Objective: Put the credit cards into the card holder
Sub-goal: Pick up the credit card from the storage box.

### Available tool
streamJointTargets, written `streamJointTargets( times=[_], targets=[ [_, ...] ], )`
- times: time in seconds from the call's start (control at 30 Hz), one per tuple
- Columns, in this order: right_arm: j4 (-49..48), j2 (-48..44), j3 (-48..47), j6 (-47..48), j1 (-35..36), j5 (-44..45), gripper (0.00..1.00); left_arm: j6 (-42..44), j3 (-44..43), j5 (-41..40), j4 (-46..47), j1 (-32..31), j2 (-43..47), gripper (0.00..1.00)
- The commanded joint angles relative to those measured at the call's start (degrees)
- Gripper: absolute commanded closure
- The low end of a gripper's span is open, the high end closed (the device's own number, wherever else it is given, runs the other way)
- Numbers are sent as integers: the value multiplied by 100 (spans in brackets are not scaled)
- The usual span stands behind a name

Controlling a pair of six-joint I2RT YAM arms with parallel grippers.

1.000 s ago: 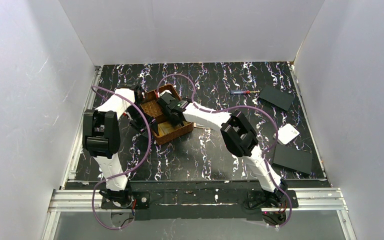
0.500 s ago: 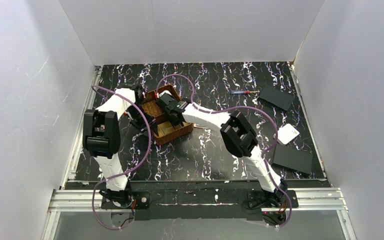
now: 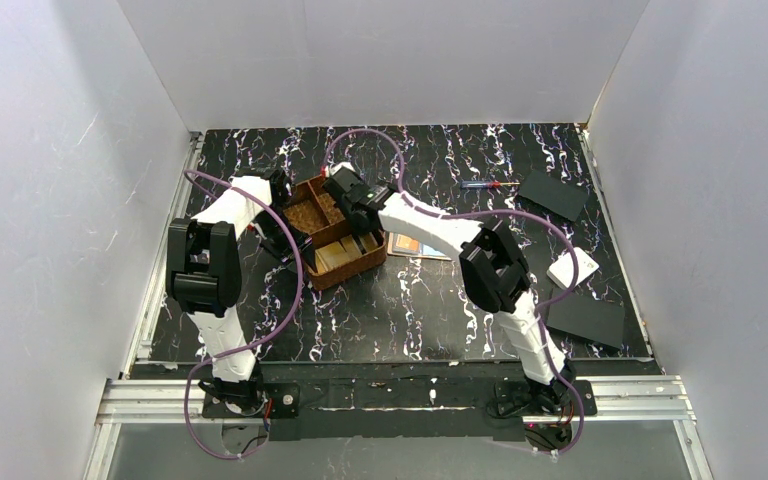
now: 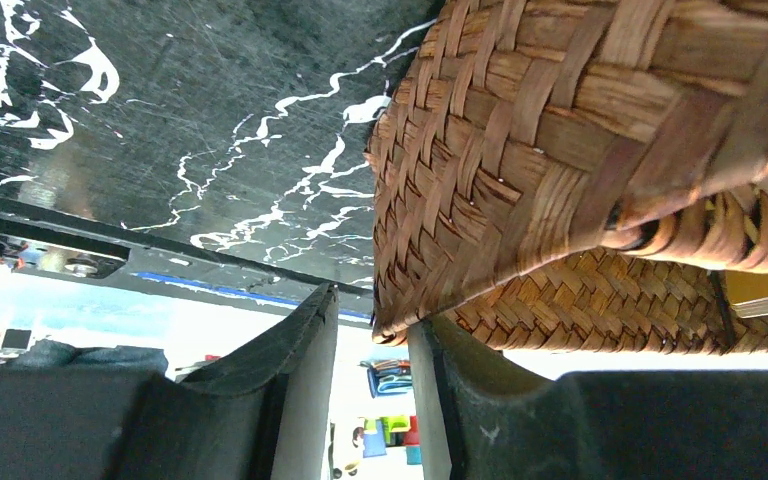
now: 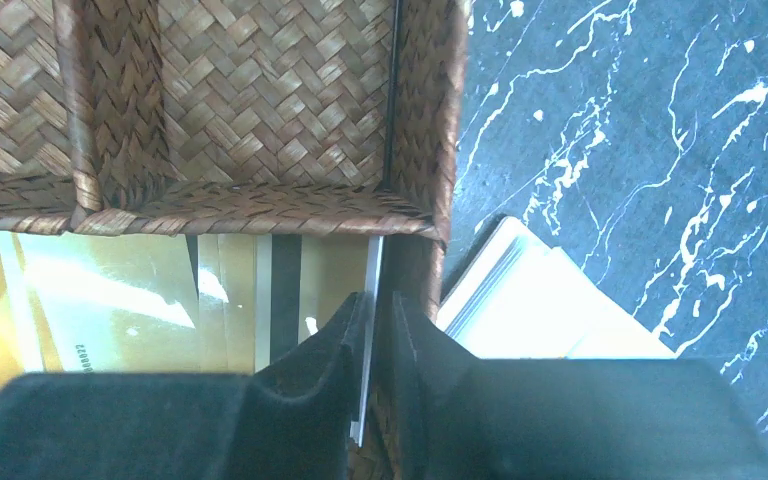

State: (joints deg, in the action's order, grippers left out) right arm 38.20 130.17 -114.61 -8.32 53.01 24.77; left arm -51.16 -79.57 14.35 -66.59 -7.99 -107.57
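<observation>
Right fingers (image 5: 352,325) narrow, still open around one card (image 5: 370,270) edge-on by the tray (image 5: 260,205) wall, gold cards (image 5: 110,300) flat in its 6 o'clock compartment, holder (image 3: 416,246) on desk (image 3: 430,310) at tray's 3 o'clock, left fingers (image 4: 315,335) narrow astride tray wall (clamped or not, cannot tell).

The black table (image 3: 410,310), veined in white, carries a brown woven tray (image 3: 335,262) left of centre, with the open card holder (image 3: 415,245) just beside its right side. Far right lie a small screwdriver (image 3: 485,184), two black plates (image 3: 553,195) (image 3: 585,318) and a white box (image 3: 573,267) between them.
</observation>
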Motion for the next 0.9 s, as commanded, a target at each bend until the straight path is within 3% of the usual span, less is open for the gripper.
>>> streamJointTargets(
  times=[0.0, 0.63, 0.87],
  targets=[
    [344, -320, -70, 103, -360, 515, 77, 38, -24, -477, -506, 36, -36, 71],
    [268, -104, 85, -3, -465, -167, 92, 109, -106, -499, -533, 39, -89, 71],
    [104, -33, 316, 39, -467, -556, 81, 134, -127, -503, -539, 36, -100, 71]
  ],
)
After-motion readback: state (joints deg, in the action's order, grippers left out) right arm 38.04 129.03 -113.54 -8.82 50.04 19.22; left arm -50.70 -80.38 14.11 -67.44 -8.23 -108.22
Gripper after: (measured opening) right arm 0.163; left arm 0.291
